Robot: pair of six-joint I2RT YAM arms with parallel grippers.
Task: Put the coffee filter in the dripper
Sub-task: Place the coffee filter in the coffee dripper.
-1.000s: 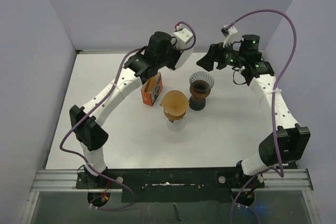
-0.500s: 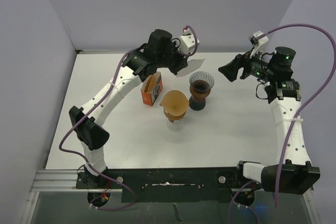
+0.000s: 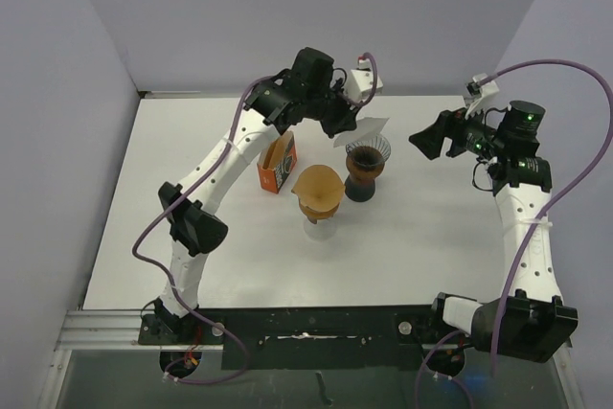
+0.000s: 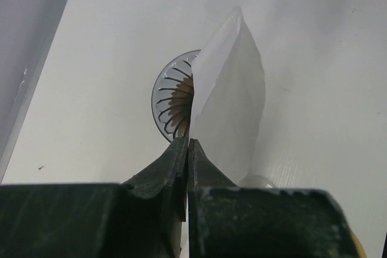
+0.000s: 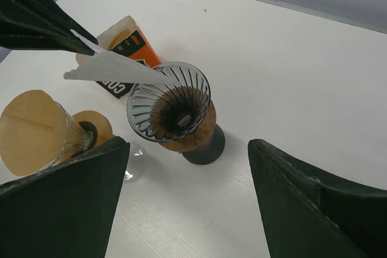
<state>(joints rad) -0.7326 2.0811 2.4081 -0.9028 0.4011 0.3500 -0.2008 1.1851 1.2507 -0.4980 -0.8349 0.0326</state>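
Left gripper (image 4: 188,143): my jaws are pressed together, clamped on one edge of the filter (image 4: 233,107).
Filter: white paper, folded flat, held in the air just above centre of the top view (image 3: 362,128). It fans out from my fingertips.
Filter vs dripper: in the right wrist view its far corner (image 5: 112,67) reaches over the upper-left rim of the dripper (image 5: 172,110). Whether paper touches glass, I cannot tell.
Dripper: upright on the table (image 3: 239,256), centre of the top view (image 3: 367,155), its ribbed cone empty.
Right gripper (image 3: 419,141): my jaws are wide apart, nothing between them, right of the dripper and well clear of it.
Change, left: a second ago I was above the orange box (image 3: 277,165). Now I've swung right, and the filter is at the dripper.
Change, right: I've backed away from beside the dripper toward the right edge of the frame.
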